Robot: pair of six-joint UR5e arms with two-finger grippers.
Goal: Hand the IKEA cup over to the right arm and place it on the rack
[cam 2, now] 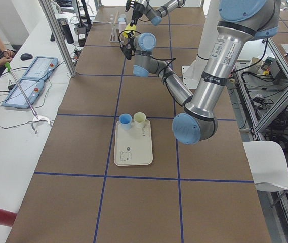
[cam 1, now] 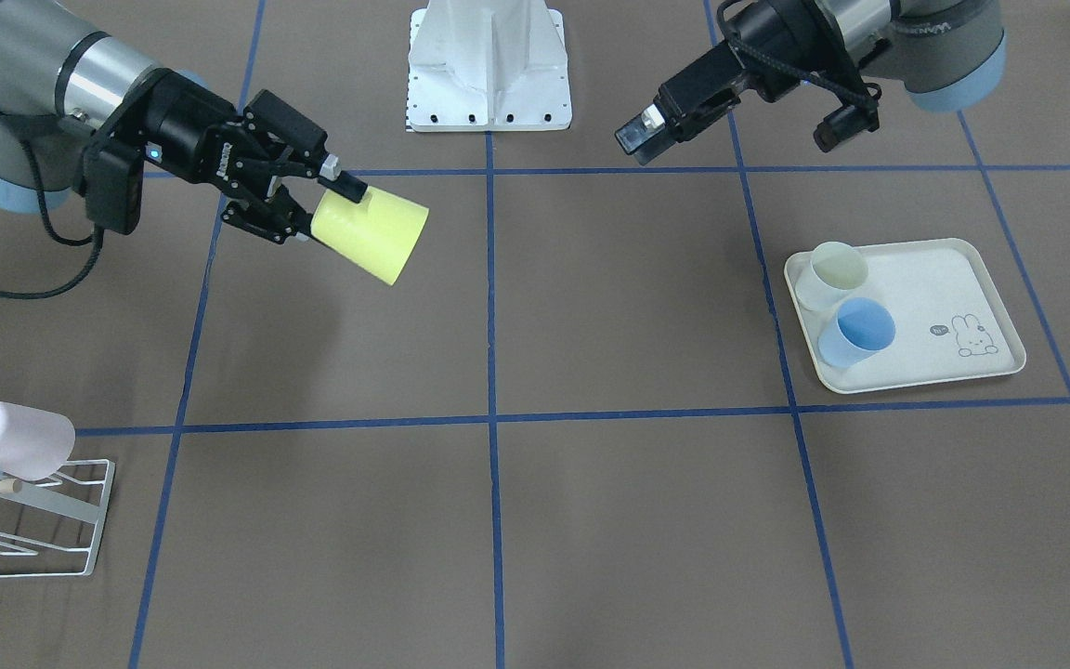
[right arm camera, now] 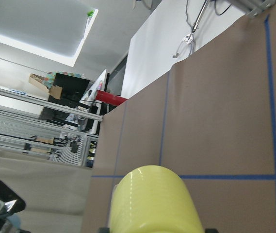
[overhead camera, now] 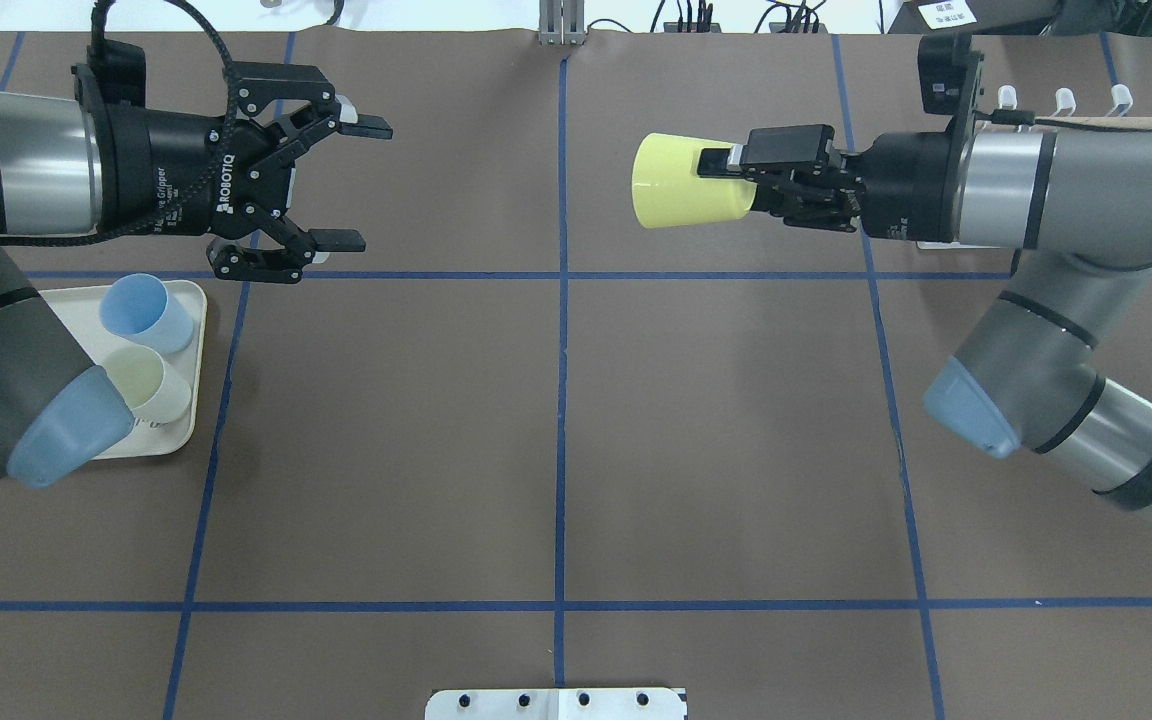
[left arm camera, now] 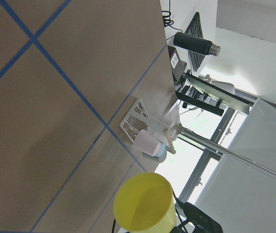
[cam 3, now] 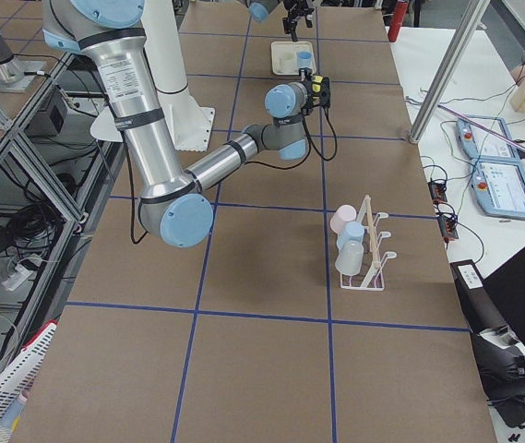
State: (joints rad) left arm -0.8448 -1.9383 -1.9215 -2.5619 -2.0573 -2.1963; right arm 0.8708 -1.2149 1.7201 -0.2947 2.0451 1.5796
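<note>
Right claw (overhead camera: 736,185) is pinching the yellow cup (overhead camera: 681,182) by its base end, clear of the table, so I judge the hand-over done. Left claw (overhead camera: 354,184) hangs spread wide and bare, well apart from the cup.

Going down by size, the right arm (overhead camera: 1036,320) reaches in toward the middle. The tray (cam 1: 972,269), with two other cups, sits on the left arm's side and plays no part. The rack (cam 1: 61,506) stands on the right arm's side, toward the operators' edge, with a pink cup (cam 1: 13,439) on it.

My cup lies level, its long axis in line with the claw and its mouth pointing at the left claw, away from the rack. The rack is therefore behind my wrist. I reckon the next move calls for a swing round and a turn mouth-down over a prong.
</note>
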